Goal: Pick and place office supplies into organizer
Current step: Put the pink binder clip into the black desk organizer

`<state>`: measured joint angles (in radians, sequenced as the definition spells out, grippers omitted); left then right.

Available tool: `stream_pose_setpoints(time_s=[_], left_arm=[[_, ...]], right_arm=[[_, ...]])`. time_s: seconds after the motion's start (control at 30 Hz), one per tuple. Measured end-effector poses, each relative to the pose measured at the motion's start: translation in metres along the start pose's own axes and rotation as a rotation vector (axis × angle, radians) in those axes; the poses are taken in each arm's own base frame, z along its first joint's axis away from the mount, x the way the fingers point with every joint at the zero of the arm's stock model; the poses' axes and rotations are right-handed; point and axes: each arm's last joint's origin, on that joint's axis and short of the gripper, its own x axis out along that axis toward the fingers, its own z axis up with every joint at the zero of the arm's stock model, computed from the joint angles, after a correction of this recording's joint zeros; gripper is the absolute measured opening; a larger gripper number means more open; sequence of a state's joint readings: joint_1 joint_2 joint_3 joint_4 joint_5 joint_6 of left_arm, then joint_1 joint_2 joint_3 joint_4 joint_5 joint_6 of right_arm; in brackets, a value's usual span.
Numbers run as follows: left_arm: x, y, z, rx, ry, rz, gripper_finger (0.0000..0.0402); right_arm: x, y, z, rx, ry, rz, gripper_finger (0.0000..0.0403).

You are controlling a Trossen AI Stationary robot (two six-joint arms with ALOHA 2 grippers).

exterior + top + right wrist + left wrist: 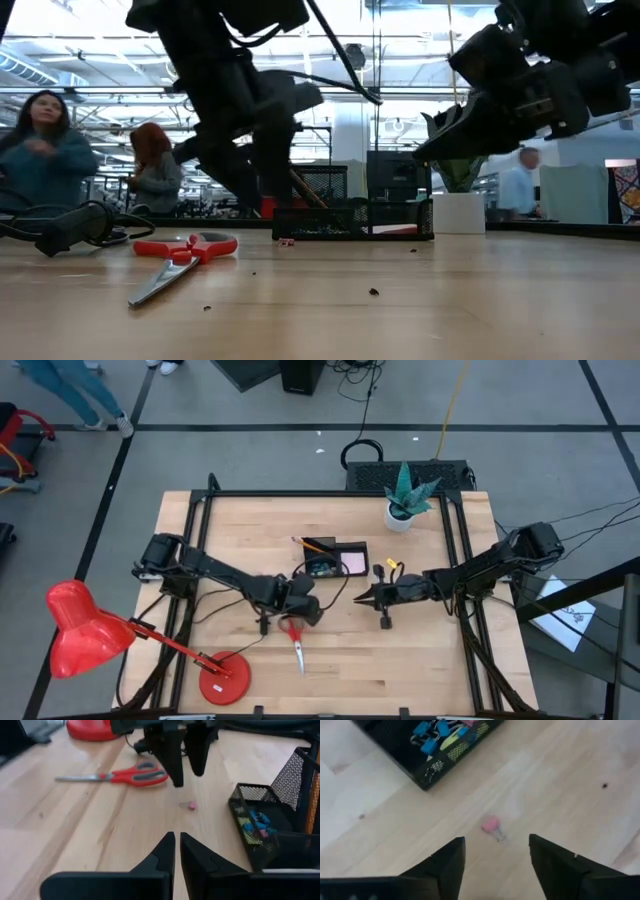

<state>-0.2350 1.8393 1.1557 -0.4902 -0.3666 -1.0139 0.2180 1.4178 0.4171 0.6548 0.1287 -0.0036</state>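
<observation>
scissors lie flat on the table, nearest the front edge. left gripper hangs above a small pink clip, fingers apart, clip loose on the wood just short of the organizer. right gripper hovers near, fingers together, empty. blue clips sit in the organizer's low tray.

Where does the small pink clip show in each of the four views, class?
High view: not discernible; hidden near the left arm's end.
Low view: clip on the table just before the organizer.
Left wrist view: clip ahead of the open left end effector.
Right wrist view: clip between scissors and organizer.
Shared landmark: the organizer.
</observation>
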Motion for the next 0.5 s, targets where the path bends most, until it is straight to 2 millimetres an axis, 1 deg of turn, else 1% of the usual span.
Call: stream_pose_setpoints(time_s=[0.1, 0.2, 0.3, 0.37, 0.5], left_arm=[[0.000, -0.003, 0.003, -0.064, -0.020, -0.031, 0.0239], [0.000, -0.004, 0.004, -0.098, -0.035, -0.045, 0.0240], [0.000, -0.005, 0.006, -0.129, -0.028, -0.068, 0.0235], [0.000, -0.006, 0.006, -0.131, -0.019, -0.075, 0.0233], [0.000, -0.006, 0.004, -0.141, 0.018, -0.088, 0.0232]], right_arm=[[0.000, 0.000, 0.003, 0.030, -0.029, 0.001, 0.0018], [-0.002, -0.002, 0.008, 0.038, -0.062, -0.006, 0.0018], [-0.005, -0.004, 0.013, 0.095, -0.099, -0.010, 0.0016], [-0.007, -0.002, 0.013, 0.135, -0.085, 0.008, 0.0016], [-0.010, 0.004, 0.012, 0.134, -0.053, 0.059, 0.0020]])
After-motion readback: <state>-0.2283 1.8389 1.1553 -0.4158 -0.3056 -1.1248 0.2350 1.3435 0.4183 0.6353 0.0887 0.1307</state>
